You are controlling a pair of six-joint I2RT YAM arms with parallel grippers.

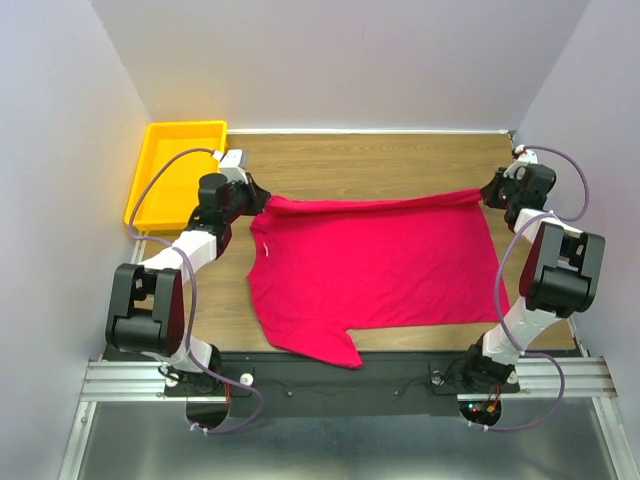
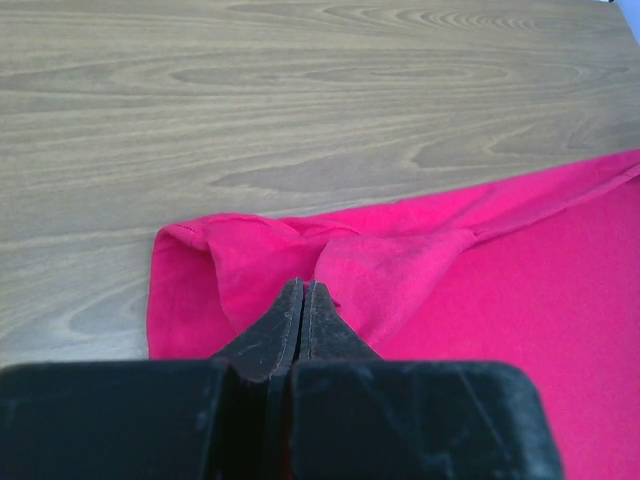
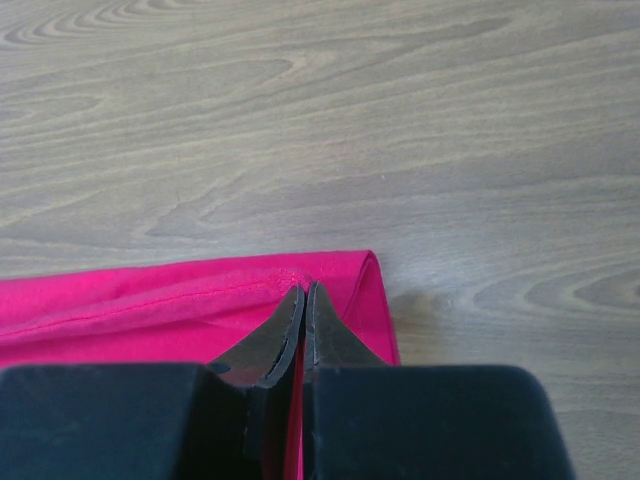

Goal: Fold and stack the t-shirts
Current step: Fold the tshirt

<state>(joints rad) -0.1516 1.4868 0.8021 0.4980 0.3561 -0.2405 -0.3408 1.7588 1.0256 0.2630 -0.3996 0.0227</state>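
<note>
A crimson t-shirt (image 1: 380,265) lies spread on the wooden table (image 1: 380,160), its far edge pulled taut between both grippers. My left gripper (image 1: 259,205) is shut on bunched fabric at the shirt's far left corner. In the left wrist view the closed fingertips of the left gripper (image 2: 302,286) pinch a rumpled fold of the t-shirt (image 2: 520,290). My right gripper (image 1: 489,194) is shut on the far right corner. The right wrist view shows the right gripper (image 3: 305,290) clamped on the doubled hem of the t-shirt (image 3: 150,310). One sleeve (image 1: 330,348) points toward the near edge.
A yellow plastic tray (image 1: 185,126) stands at the back left, just behind the left arm. Bare wood runs along the back of the table beyond the shirt. White walls close in on both sides and at the back.
</note>
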